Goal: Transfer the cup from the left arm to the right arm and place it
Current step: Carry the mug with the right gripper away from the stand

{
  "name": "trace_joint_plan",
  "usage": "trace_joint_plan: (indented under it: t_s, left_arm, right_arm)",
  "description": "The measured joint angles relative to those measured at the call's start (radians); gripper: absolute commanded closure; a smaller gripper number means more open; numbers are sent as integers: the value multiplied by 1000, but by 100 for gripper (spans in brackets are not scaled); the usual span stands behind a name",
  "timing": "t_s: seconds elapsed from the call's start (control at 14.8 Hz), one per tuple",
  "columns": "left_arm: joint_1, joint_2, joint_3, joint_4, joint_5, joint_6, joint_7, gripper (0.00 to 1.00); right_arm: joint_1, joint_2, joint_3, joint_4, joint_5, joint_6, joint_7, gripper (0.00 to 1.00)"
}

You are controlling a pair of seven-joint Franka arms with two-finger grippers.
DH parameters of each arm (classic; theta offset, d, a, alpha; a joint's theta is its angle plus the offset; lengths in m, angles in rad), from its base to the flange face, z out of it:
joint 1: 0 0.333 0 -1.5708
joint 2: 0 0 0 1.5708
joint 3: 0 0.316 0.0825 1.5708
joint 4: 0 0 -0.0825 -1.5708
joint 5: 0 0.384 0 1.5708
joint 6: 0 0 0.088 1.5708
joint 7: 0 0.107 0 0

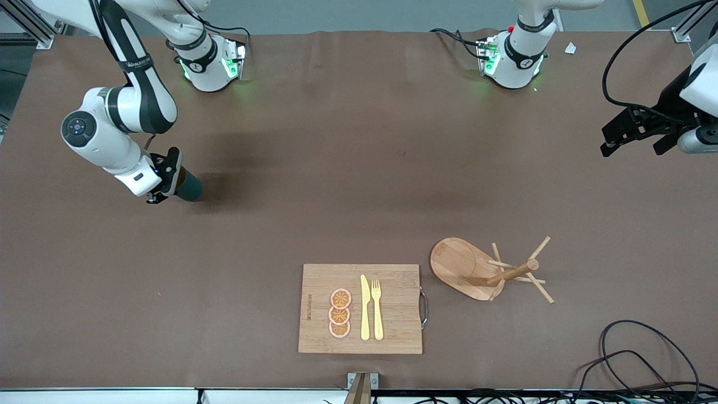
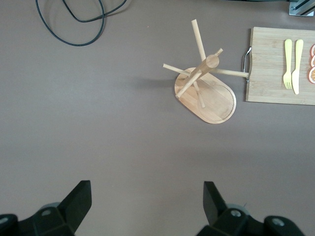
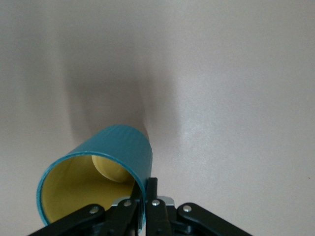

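The cup [image 1: 188, 186], dark teal with a mustard-yellow inside, is at the right arm's end of the table, held tilted. My right gripper [image 1: 167, 180] is shut on the cup's rim; in the right wrist view the gripper [image 3: 145, 189] pinches the wall of the cup [image 3: 118, 147], one finger inside and one outside. The handle is hidden. My left gripper [image 1: 631, 137] is open and empty, up in the air at the left arm's end of the table; in the left wrist view the left gripper [image 2: 146, 196] shows only bare table between its fingertips.
A wooden mug tree [image 1: 493, 272] stands upright near the front camera. Beside it is a wooden cutting board [image 1: 314, 314] with a yellow knife [image 1: 364, 308], a fork [image 1: 377, 308] and orange slices [image 1: 340, 313]. Cables [image 1: 634, 359] lie at the front corner.
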Motion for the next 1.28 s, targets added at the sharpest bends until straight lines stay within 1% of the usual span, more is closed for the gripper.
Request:
trace_joint_plan:
  t_s: [0.2,0.41,0.61,0.88,0.95,1.01,1.15,1.22,1.28]
  left_arm:
    - [0,0,0,0,0,0,0,0]
    - [0,0,0,0,0,0,0,0]
    - [0,0,0,0,0,0,0,0]
    - [0,0,0,0,0,0,0,0]
    - [0,0,0,0,0,0,0,0]
    - [0,0,0,0,0,0,0,0]
    - [0,1,0,0,0,2,0,0]
    - [0,1,0,0,0,4,0,0]
    - [0,1,0,0,0,5,0,0]
  right_arm:
    - [-23,2,0,11,-11,15,-10,100]
    - [-64,10,-1,32,-46,18,-20,100]
    - [-94,51,-1,59,-51,36,-30,100]
    - [-96,103,0,71,-51,87,-30,100]
    - [-96,103,0,73,-51,82,-30,96]
    - [-96,103,0,73,-51,82,-30,81]
    - [-99,104,0,74,-51,85,-28,44]
    - [-103,105,0,74,-51,88,-28,0]
    - [-109,107,0,74,-51,88,-28,0]
